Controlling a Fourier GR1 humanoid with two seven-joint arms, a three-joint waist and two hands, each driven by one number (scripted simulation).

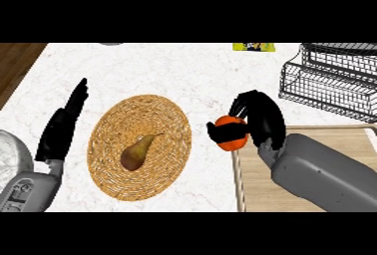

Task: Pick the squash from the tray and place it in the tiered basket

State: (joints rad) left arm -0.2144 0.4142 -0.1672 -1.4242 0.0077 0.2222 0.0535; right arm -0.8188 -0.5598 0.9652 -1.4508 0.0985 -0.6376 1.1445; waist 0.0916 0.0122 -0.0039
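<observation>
Head view of the bench (184, 69), white and marbled. At 3 o'clock we see the right hand (258, 122) with its fingers curled over the squash (233, 133), an orange body gripped between the fingers above and the thumb at its 9 o'clock side. The squash is held just past the left rim of the tray (309, 169), a pale wooden board with a raised edge that fills the 4 o'clock corner; whether the squash touches the rim we cannot tell. The grey right forearm lies across the tray, running toward 5 o'clock.

At 1 o'clock stands the basket (331, 79), a dark wire frame in tiers, well apart from the squash and holding nothing that we can see.

At the centre lies a mat (140, 189), round and woven, straw-coloured. On it rests a pear (137, 152), brown-green, its stem end pointing toward 1 o'clock.

At 9 o'clock we see the left hand (65, 124), its fingers straight and together, pointing toward 12 o'clock, holding nothing, just beside the mat's left edge.

A yellow packet (255, 47) sits at 12 o'clock on the far edge, partly cut off
</observation>
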